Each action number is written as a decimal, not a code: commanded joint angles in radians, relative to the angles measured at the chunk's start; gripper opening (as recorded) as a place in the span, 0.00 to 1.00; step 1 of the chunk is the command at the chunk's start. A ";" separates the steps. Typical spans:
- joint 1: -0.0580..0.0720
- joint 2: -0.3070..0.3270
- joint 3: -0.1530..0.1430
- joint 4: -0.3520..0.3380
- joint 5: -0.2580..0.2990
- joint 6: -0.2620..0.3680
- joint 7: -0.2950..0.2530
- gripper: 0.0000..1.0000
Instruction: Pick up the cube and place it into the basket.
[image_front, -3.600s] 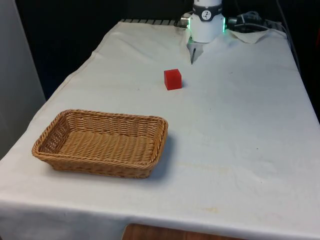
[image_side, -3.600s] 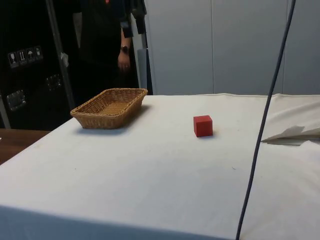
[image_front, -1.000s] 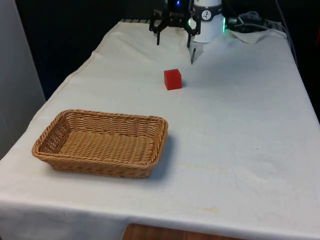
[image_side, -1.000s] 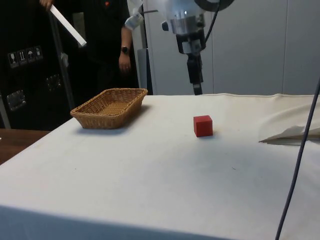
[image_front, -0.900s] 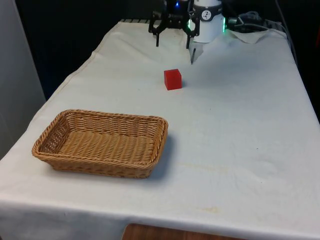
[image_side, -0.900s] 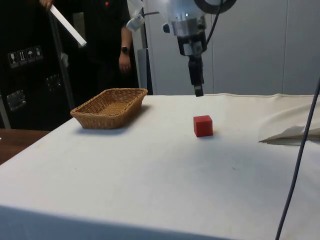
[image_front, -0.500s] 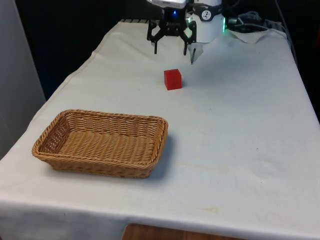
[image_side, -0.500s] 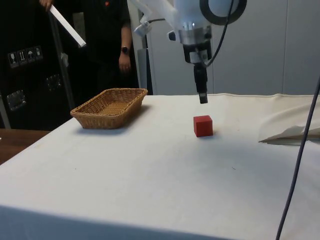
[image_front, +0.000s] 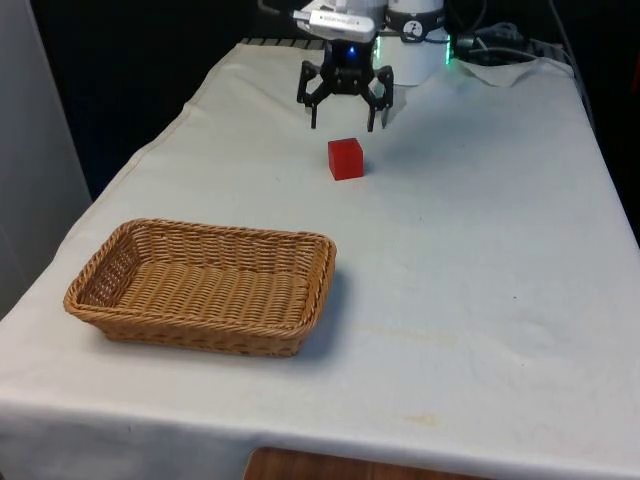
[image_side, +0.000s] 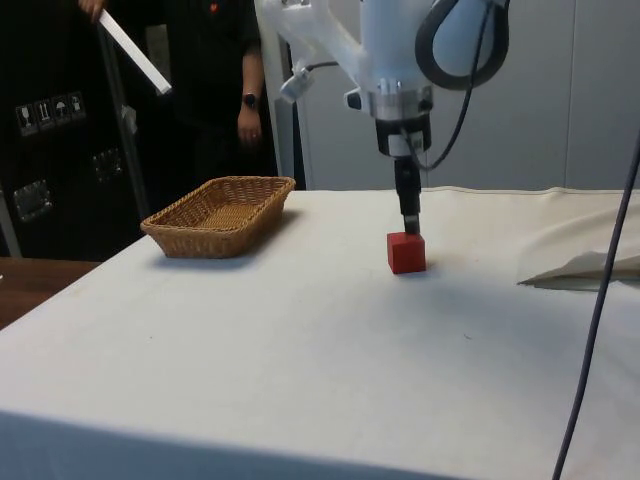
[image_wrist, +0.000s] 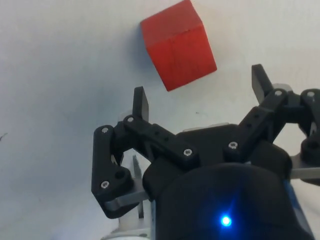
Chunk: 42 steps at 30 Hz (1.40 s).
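Note:
A red cube (image_front: 345, 158) rests on the white cloth toward the far end of the table; I also see the cube (image_side: 406, 252) from the side and the cube (image_wrist: 178, 44) from the wrist. My gripper (image_front: 343, 121) hangs open just above and slightly behind it, fingers pointing down and spread wider than the cube. In the side view the gripper (image_side: 410, 222) has its tips just over the cube's top. In the wrist view the gripper (image_wrist: 200, 92) holds nothing. A woven wicker basket (image_front: 205, 286) sits empty near the front view's left; the basket (image_side: 222, 214) shows from the side too.
A person (image_side: 235, 90) in dark clothes stands behind the basket, beside the table. A crumpled fold of cloth (image_side: 585, 268) lies at the table's far end near the robot base (image_front: 415, 45). A dark cable (image_side: 600, 290) hangs in front of the side camera.
The arm has swung in and come down toward the cube; the open gripper is now just above it. Cube and basket have not moved.

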 joint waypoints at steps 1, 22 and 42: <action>0.000 0.009 0.005 -0.006 0.022 0.023 -0.012 1.00; -0.006 0.152 0.024 0.009 0.035 0.151 -0.013 0.74; 0.002 0.133 0.013 0.042 0.023 0.110 0.001 0.02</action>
